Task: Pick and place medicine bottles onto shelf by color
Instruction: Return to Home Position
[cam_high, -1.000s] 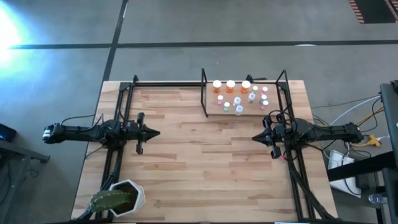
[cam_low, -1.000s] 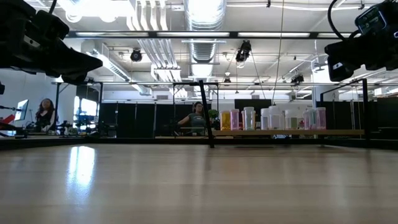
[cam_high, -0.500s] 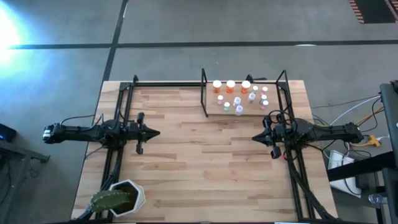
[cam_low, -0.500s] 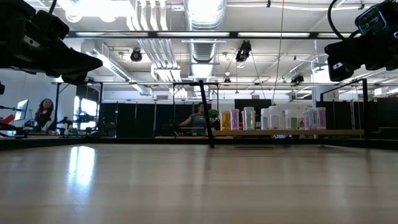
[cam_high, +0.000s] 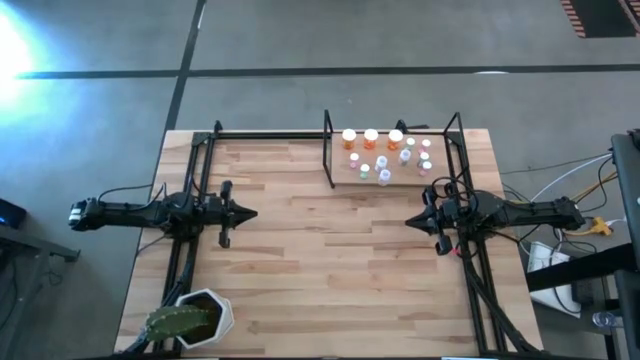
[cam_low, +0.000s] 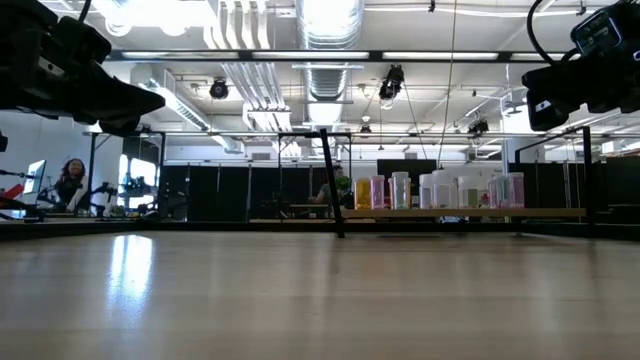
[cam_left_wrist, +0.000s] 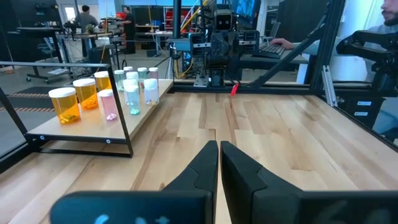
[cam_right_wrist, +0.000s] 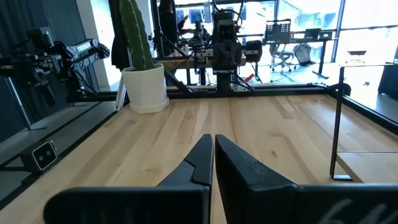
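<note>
The medicine bottles (cam_high: 388, 155) stand upright in a cluster on the shelf (cam_high: 440, 172), a light-wood panel in black rods at the table's far right. Three larger orange ones with white caps (cam_high: 371, 138) line its far side; smaller white, green, pink and bluish ones stand nearer. In the left wrist view the orange bottles (cam_left_wrist: 64, 104) and the small ones (cam_left_wrist: 134, 92) show on the shelf (cam_left_wrist: 74, 130). My left gripper (cam_high: 250, 213) hovers shut over the table's left side, pointing right. My right gripper (cam_high: 409, 220) hovers shut at the right, near the shelf's near edge, pointing left.
A white pot with a green cactus (cam_high: 190, 318) stands at the table's near left corner, also in the right wrist view as the pot (cam_right_wrist: 144, 87). Black frame rods (cam_high: 270, 134) run along the far edge and both sides. Bare wood (cam_high: 330, 250) lies between the grippers.
</note>
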